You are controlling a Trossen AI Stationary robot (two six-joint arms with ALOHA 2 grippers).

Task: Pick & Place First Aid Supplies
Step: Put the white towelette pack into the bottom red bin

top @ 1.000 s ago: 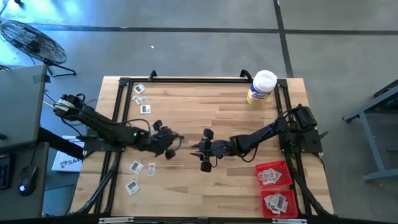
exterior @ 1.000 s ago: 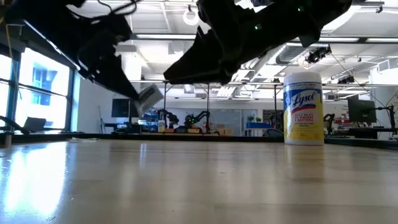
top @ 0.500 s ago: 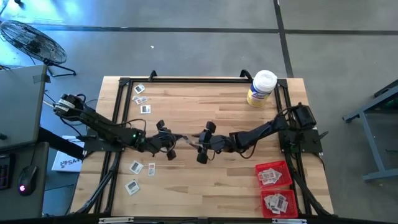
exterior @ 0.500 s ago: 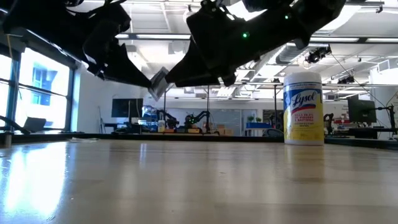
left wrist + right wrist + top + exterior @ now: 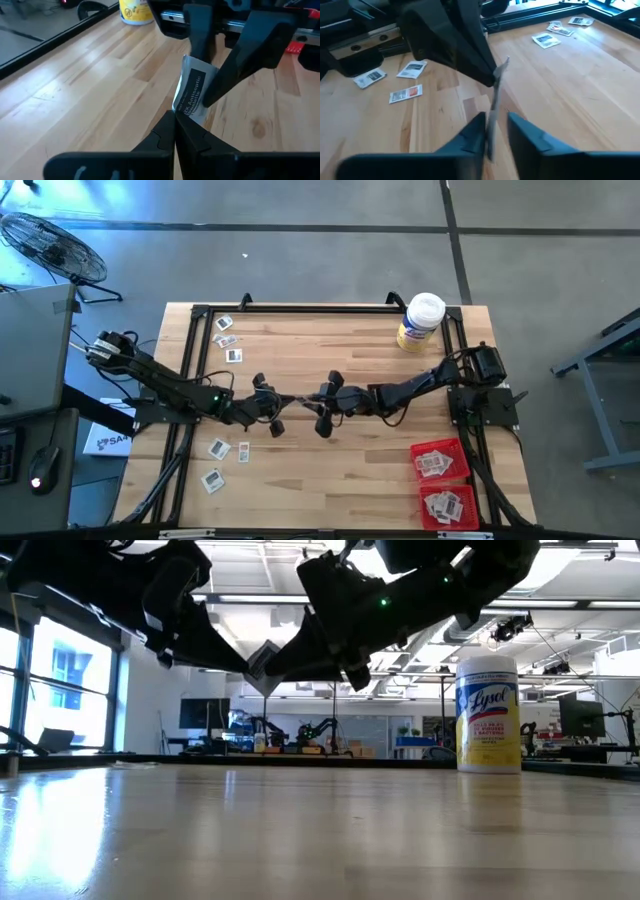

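Looking down at mid-table, we see both arms meeting nose to nose above the wooden table (image 5: 340,470). The left gripper (image 5: 283,399) has its fingers (image 5: 165,134) pressed together on one end of a small white packet (image 5: 192,95) with dark print; the pinch is clear in the left wrist view. The right gripper (image 5: 322,398) comes in from the opposite side, and its fingers (image 5: 472,132) straddle the packet's far edge. In the right wrist view we see the packet edge-on between them, with a narrow gap on one side, so we cannot tell whether the right side has actually clamped.

In the low view the packet (image 5: 262,659) hangs in the air between the two dark grippers, well clear of the table surface and tilted.

Other packets are spread around: four loose packets (image 5: 226,338) near the far left corner and three more (image 5: 222,458) near the left edge, closer to the front. Two red trays (image 5: 440,461) sit at the front right corner, one behind the other, each with packets lying in it.

A yellowish jar (image 5: 420,322) with a white lid stands upright at the far right corner, well apart from the grippers. Beyond the table's left side we see a floor fan (image 5: 55,250).
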